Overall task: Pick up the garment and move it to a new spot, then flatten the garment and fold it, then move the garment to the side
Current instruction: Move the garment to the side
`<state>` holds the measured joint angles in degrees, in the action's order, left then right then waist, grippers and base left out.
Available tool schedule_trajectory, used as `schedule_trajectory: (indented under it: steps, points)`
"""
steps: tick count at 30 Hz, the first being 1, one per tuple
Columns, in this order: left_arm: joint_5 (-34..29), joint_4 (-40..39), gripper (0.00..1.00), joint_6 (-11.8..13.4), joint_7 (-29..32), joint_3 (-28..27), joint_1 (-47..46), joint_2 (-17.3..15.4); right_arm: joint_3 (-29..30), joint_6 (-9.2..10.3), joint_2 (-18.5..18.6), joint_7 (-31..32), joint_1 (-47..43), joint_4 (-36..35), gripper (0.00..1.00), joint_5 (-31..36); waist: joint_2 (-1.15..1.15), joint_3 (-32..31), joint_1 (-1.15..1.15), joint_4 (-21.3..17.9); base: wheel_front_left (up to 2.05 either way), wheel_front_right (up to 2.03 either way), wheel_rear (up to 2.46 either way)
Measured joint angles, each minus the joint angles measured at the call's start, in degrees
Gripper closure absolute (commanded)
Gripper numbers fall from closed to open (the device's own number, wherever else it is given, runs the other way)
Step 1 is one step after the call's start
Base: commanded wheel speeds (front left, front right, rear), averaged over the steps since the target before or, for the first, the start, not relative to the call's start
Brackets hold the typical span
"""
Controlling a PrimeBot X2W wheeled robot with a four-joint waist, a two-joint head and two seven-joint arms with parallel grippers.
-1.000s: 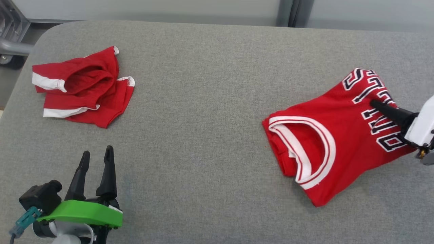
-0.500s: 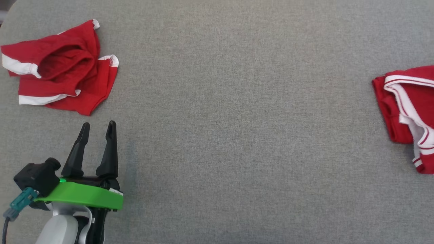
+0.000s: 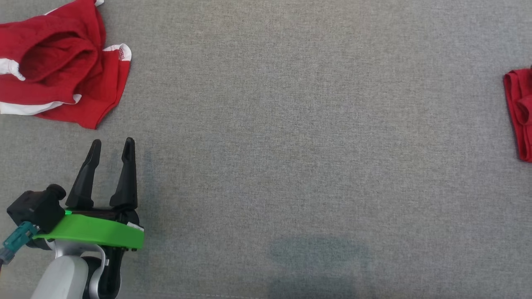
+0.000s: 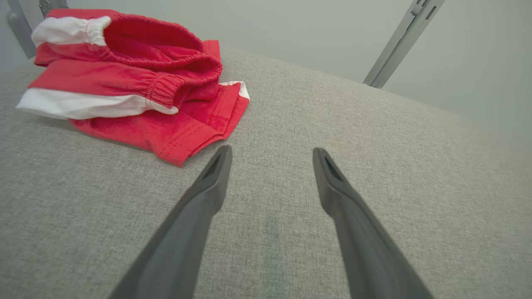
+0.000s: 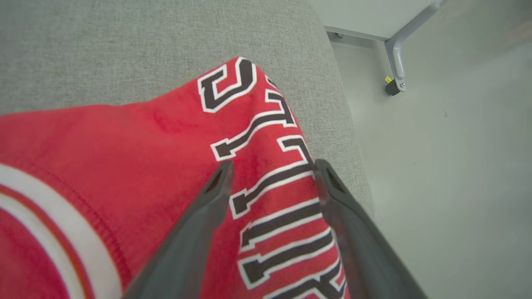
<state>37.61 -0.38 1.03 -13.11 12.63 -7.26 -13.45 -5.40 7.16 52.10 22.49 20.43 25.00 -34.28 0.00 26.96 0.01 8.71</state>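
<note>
Task garment: red basketball jersey [image 5: 124,158] with black block letters outlined in white and a white-and-red striped neck band. It lies on the grey fabric-covered desk [image 3: 291,145], far right side, with its lettered end close to the desk's rounded edge.

Right end effector [image 5: 273,166]: open, fingers spread over the lettering, red cloth visible in the gap between them. Can't tell if the tips touch the cloth.

Left end effector [image 3: 111,143]: open, nothing between the fingers. It sits at the lower left of the head view, near the crumpled red shorts with white trim [image 3: 54,74] but apart from them.

Vs one second ago:
- Right fingers were together as one dark point on the letters. Now they stand apart.
- Head camera has swung. The jersey was whole in the head view; now its red folded edge [image 3: 519,112] sits at the right border, and the shorts have slid to the top-left corner. That's only partly camera motion; the shorts look unmoved on the desk, but the jersey has moved right, away from them.
- Left end effector pose has changed slightly.

View differences:
- Right wrist view gives the lettering, the pale floor [image 5: 457,166] past the desk edge and a grey metal frame leg [image 5: 395,50].
- Head view gives the wide bare stretch of desk between the two garments.
- Left wrist view gives the shorts' gathered elastic waistband, just beyond the left fingertip.
</note>
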Motion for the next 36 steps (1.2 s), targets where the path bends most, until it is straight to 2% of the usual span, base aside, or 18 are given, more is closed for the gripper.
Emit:
schedule_trajectory:
  steps: [5, 9, 11, 12, 17, 23, 29, 36]
  points:
    - [0.0, 0.82, 0.0, 0.02, -0.04, -0.85, 0.0, -0.05, 0.52, 0.0, -1.53, -5.3, 2.3, 1.44, 0.0, 5.91, 0.0, -0.94, 0.0, -1.06, 0.0, 0.0, 0.0]
    - [0.0, 1.66, 0.0, 0.02, -0.12, -1.32, -0.07, -0.08, 1.36, 0.01, -3.41, -8.77, 3.7, 1.3, 0.0, 7.12, 0.0, -2.12, 0.0, -1.81, 0.0, 0.0, 0.0]
    - [0.0, 2.22, 0.0, 0.02, -0.13, -1.59, -0.08, -0.08, 1.45, 0.01, -5.76, -11.27, 3.97, 0.27, 0.0, 7.3, 0.0, -3.12, 0.0, -2.34, 0.0, 0.0, 0.0]
    - [-0.03, 3.28, 0.0, 0.02, -0.37, -1.93, -0.08, -0.13, 0.57, 0.01, -8.34, -14.1, 4.06, -1.29, 0.0, 7.65, 0.0, -4.25, 0.0, -2.9, 0.0, 0.0, 0.0]
    - [-1.33, 5.22, 0.0, 0.58, -0.65, -2.92, 0.13, -0.41, -1.05, 0.01, -14.52, -22.08, 3.54, -5.98, 0.0, 8.09, 0.0, -7.54, -0.01, -4.52, 0.0, 0.0, 0.0]
    - [-2.36, 8.36, 0.0, 1.08, -1.12, -3.34, 3.42, 0.4, -3.02, 0.01, -22.29, -29.95, -2.82, -7.7, 0.0, 9.73, 0.0, -11.91, -0.01, -6.85, 0.0, 0.0, 0.0]
    - [-2.81, 12.48, 0.0, 2.12, -1.13, -4.49, 7.29, 0.84, -2.94, 0.01, -28.36, -37.31, -10.23, -7.1, 0.0, 11.61, 0.0, -16.63, -0.01, -9.16, 0.0, 0.0, 0.0]
    - [-4.75, 15.22, 0.0, 2.55, -1.14, -4.86, 11.37, 0.82, -1.32, 0.01, -33.06, -37.5, -18.17, -6.06, 0.0, 14.5, 0.0, -22.23, -0.02, -11.46, 0.0, 0.0, 0.0]
